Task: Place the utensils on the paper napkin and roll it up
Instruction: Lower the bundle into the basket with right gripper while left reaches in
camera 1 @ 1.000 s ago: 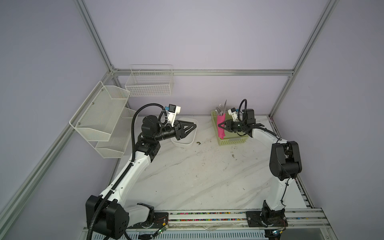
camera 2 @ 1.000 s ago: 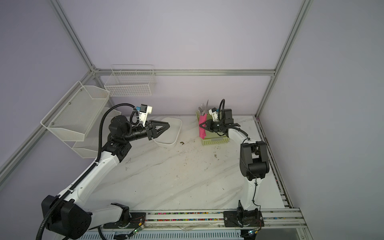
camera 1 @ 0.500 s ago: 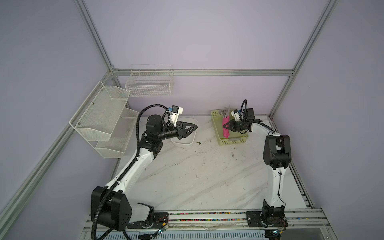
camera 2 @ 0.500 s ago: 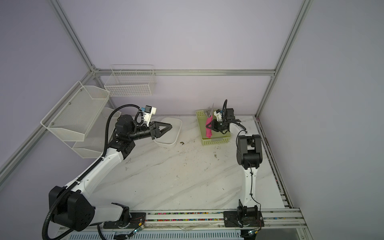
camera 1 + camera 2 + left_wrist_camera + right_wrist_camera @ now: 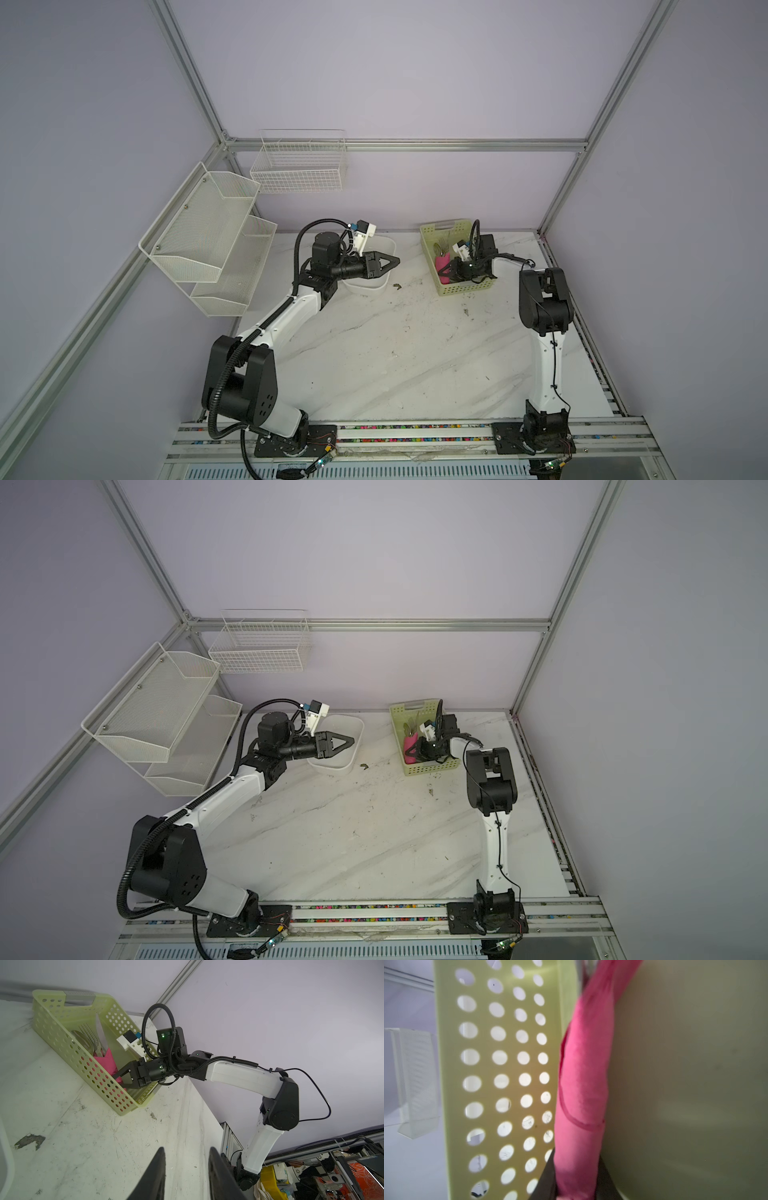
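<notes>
Pinching the rolled napkin (image 5: 441, 262) near its 6 o'clock end with the right gripper (image 5: 446, 275) closed on it, in the basket (image 5: 465, 289) at 1 o'clock on the table (image 5: 415, 353), utensils (image 5: 89, 1040) poking toward 12, with the left gripper (image 5: 395, 262), part-open and empty, off at 9

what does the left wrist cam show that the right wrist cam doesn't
Only the left wrist view: the fork and spoon sticking out of the rolled napkin, the whole right arm, the table, and the left gripper, open and empty. Only the right wrist view: the white mesh rack beyond the basket, and the napkin's wrapped edge close up. Both: the pink napkin inside the green basket, pinched by the right gripper.
</notes>
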Controlling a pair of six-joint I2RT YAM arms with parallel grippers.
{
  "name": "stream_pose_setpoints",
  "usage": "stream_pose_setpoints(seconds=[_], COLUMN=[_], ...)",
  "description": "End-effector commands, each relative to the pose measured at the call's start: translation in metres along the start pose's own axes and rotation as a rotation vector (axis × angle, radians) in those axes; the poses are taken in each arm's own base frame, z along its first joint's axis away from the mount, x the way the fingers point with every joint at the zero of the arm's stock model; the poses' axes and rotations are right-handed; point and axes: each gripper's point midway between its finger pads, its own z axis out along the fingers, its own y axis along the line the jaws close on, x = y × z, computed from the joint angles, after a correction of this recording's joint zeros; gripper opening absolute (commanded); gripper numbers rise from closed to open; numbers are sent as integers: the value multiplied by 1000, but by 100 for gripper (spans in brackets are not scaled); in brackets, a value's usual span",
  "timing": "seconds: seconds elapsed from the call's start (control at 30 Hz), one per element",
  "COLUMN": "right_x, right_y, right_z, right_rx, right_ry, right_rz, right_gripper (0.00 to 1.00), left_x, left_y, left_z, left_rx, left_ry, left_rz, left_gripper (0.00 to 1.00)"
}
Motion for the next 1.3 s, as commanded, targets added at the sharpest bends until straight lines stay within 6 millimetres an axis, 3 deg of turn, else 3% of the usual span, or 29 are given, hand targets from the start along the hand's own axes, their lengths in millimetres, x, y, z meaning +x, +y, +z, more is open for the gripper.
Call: stream_pose_setpoints(seconds=[0.0, 0.13, 0.53, 0.77, 0.87, 1.07, 1.27], right_x=[-13, -7, 10, 21, 25, 29, 39], right_y=[62, 67, 6, -16, -18, -17, -16], right_z=[-1, 11, 26, 34, 36, 38, 40], right_rx=[-149, -143, -21, 16, 10, -21, -45], right_ry=[-62, -23, 46, 79, 91, 110, 143], right_rz=[-58, -69, 45, 102, 107, 95, 97], right_gripper=[0, 0, 0, 0, 0, 0, 0], left_x=[-9, -8, 1, 4, 4, 10, 5], left_y=[-18, -18, -12, 2, 25, 65, 103], left_z=[-2, 0, 11, 21, 37, 88, 130], left_rx=[39, 47, 54, 11, -78, -201, -296], left_ry=[-18, -8, 31, 43, 53, 110, 108], left_rz=[40, 35, 1, -36, -91, -147, -221], left_gripper=[34, 34, 34, 34, 33, 32, 20])
